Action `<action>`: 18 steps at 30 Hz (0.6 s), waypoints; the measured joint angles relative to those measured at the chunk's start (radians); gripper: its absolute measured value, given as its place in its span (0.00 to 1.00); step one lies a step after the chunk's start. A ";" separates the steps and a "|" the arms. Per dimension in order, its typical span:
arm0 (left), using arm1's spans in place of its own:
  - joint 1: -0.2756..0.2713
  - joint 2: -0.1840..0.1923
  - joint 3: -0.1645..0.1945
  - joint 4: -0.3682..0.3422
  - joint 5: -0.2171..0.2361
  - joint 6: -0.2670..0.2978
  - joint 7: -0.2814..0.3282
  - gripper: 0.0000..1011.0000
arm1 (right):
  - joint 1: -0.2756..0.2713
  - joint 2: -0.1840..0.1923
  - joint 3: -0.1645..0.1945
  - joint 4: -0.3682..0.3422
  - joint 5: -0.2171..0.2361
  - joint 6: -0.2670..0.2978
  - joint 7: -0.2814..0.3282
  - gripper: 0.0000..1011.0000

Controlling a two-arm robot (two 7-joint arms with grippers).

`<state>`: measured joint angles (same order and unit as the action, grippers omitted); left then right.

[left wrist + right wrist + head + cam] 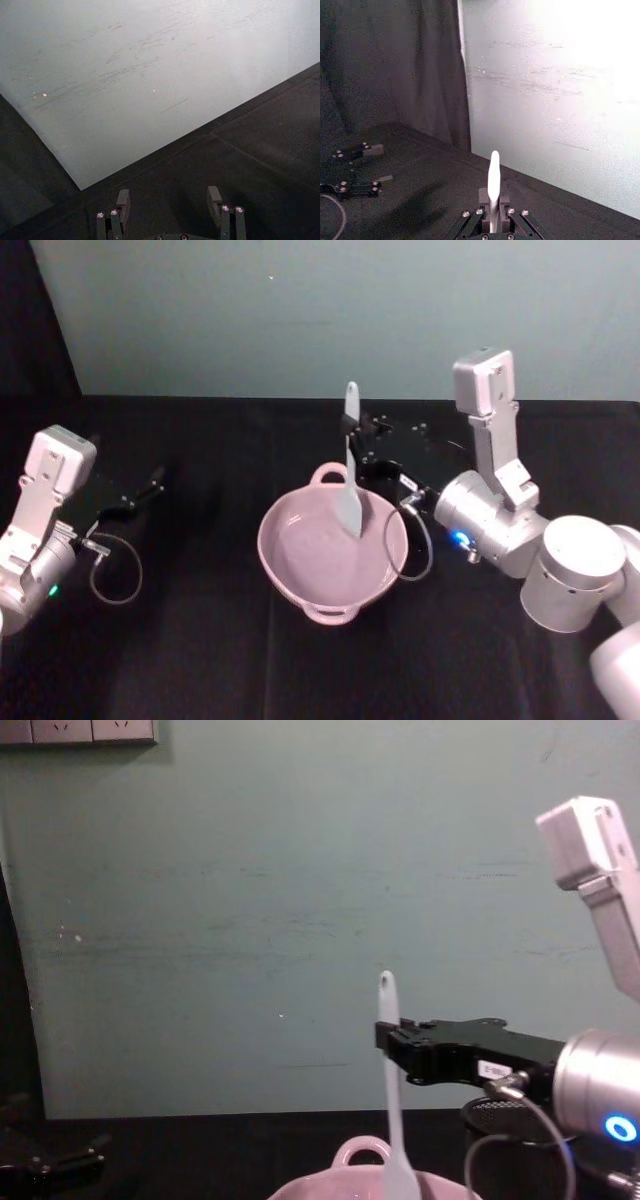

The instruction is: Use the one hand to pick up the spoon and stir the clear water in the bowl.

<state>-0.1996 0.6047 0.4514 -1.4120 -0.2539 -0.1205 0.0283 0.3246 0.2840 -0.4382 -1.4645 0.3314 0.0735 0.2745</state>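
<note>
Black table bears a glossy pink bowl, slim white spoon upright.

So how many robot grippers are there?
2. The right gripper holds the white spoon upright, blade down at the pink bowl; the left gripper is open, off on the robot's left.

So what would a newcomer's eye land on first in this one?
The white spatula stands upright over the table's centre, pinched by the right end effector, with its blade down inside the pale pink bowl. The left end effector sits open and idle at the table's left side.
</note>
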 joint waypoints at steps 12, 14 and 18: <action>0.000 0.000 0.000 0.000 0.000 0.000 0.000 1.00 | -0.086 0.072 0.064 -0.107 0.035 0.038 0.073 0.11; 0.000 0.000 0.000 0.000 0.000 0.000 0.000 1.00 | -0.100 0.083 0.069 -0.126 0.049 0.044 0.086 0.11; 0.000 0.000 0.000 0.000 0.000 0.000 0.000 1.00 | -0.128 0.104 0.076 -0.167 0.083 0.057 0.113 0.11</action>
<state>-0.1995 0.6047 0.4514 -1.4120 -0.2539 -0.1205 0.0283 0.1963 0.3878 -0.3619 -1.6314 0.4142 0.1309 0.3876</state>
